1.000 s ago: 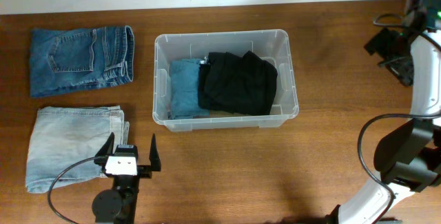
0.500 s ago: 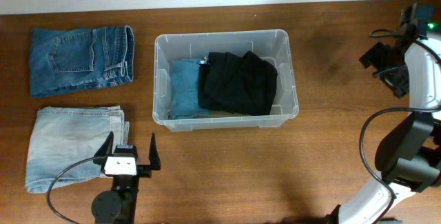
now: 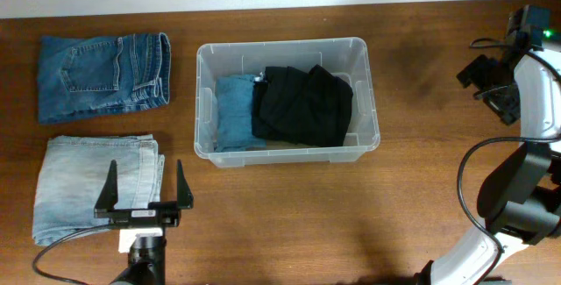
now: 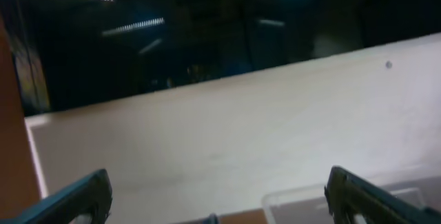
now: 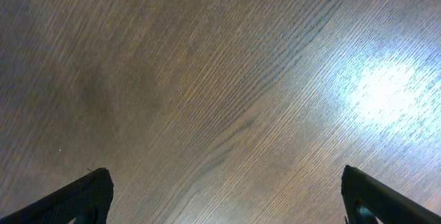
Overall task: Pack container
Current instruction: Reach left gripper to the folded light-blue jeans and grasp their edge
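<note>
The clear plastic container [image 3: 207, 101] stands at the table's middle and holds a folded teal garment [image 3: 234, 111] and black clothing [image 3: 302, 103]. Its rim shows faintly in the left wrist view [image 4: 296, 198]. Light blue jeans [image 3: 79, 180] lie folded at the front left, dark blue jeans [image 3: 101, 74] at the back left. My left gripper [image 3: 145, 184] is open and empty, over the right edge of the light jeans; its wrist view [image 4: 217, 196] looks up at the wall. My right gripper [image 3: 493, 88] is open and empty at the far right; its wrist view [image 5: 224, 196] shows bare wood.
The wooden table [image 3: 421, 188] runs to a white wall at the back. The right arm's base and cables [image 3: 517, 197] stand at the right edge.
My left gripper has moved left and back, over the edge of the light jeans, and tilted up. The right gripper shifted slightly left and down a second ago, then held still.
</note>
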You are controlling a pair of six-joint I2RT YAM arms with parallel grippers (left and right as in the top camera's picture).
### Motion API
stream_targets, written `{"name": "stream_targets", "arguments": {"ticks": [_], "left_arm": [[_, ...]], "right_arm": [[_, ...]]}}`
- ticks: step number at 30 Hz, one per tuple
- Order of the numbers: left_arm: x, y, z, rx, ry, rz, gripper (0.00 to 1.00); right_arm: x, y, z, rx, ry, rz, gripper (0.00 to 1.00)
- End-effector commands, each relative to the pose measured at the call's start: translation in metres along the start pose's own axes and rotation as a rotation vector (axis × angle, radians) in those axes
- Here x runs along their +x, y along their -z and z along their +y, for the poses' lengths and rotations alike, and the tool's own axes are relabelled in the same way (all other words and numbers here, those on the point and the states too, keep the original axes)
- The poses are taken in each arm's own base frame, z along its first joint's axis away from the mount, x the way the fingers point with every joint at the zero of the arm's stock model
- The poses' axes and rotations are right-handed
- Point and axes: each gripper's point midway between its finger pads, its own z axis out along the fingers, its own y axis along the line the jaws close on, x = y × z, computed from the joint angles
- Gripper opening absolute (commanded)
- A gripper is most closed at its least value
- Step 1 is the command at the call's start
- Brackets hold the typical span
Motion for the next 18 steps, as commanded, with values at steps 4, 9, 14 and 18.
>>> {"name": "stream_targets", "arguments": {"ticks": [4, 9, 14, 18], "left_arm": [[-0.046, -0.026, 0.019, -0.014, -0.153, 0.141, 0.99], [-0.062, -0.065, 0.047, -0.062, -0.228, 0.438, 1.00], [-0.074, -0.118, 0.082, -0.193, -0.294, 0.647, 0.99], [-0.071, -0.158, 0.082, -0.185, -0.307, 0.668, 1.00]], "right_arm": [[-0.003, -0.003, -0.005, 0.021, -0.015, -0.007, 0.98], [-0.003, -0.003, -0.005, 0.021, -0.015, -0.007, 0.98], [-0.003, -0.003, -0.005, 0.021, -0.015, -0.007, 0.98], [-0.003, -0.003, -0.005, 0.021, -0.015, -0.007, 0.98]]}}
